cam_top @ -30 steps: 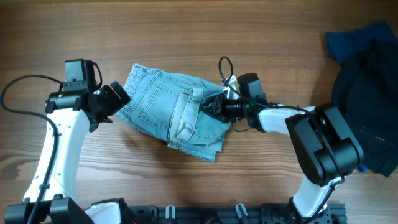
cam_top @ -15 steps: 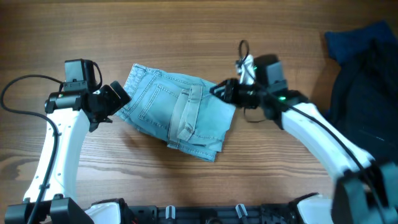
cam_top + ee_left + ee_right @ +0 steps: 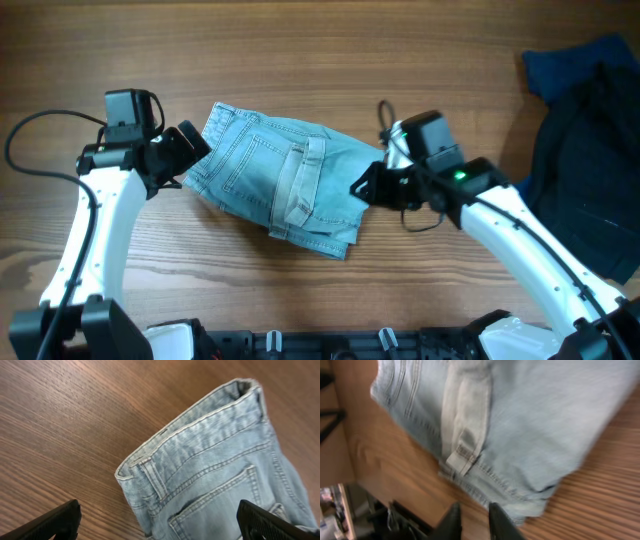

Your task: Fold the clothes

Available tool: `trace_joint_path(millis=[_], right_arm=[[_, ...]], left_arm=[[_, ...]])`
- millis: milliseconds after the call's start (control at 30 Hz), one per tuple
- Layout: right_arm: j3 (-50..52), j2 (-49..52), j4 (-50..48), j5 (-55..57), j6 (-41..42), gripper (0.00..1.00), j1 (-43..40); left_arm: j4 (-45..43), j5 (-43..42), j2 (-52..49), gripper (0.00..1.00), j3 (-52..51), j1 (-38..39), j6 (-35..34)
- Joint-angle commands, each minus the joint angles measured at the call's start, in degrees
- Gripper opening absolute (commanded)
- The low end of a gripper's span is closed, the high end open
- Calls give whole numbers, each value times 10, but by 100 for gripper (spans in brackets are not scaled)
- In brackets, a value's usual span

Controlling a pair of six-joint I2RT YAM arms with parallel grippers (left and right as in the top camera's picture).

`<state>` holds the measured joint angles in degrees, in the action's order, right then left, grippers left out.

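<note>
Well, right wrist view is blurred, so detail's poor there. Right claw (image 3: 362, 187) is nearly clenched, w/ a slim gap and nothing in it. It is over the folded jean shorts' (image 3: 285, 180) right edge; can't tell if it touches. Left claw (image 3: 190, 152) is fully released. Only its fingertips (image 3: 60, 520) show in its own view, the rest cut off. The waistband corner lies just ahead, between them. Shorts' under layers are hidden. Dark fabric pile (image 3: 590, 150), well to the right of right claw, is cut off by frame. Bare table (image 3: 300, 50) lies beyond both claws.
</note>
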<state>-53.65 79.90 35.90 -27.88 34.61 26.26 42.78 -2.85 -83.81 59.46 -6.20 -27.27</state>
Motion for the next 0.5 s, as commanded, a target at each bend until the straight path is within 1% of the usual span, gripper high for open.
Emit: trace_joint_path(millis=[0, 167, 267, 400, 467], right_arm=[[8, 15, -12, 30, 43, 5, 55], [8, 52, -5, 95, 100, 4, 109], [8, 95, -23, 96, 118, 4, 133], [8, 152, -77, 71, 132, 4, 160], [8, 177, -84, 71, 146, 4, 167]], left_arm=[[-2, -3, -30, 100, -2, -5, 11], [-2, -3, -40, 100, -2, -5, 11], [-6, -3, -40, 100, -2, -5, 11], [-5, -3, -40, 100, -2, -5, 11], [-3, -3, -40, 100, -2, -5, 11]])
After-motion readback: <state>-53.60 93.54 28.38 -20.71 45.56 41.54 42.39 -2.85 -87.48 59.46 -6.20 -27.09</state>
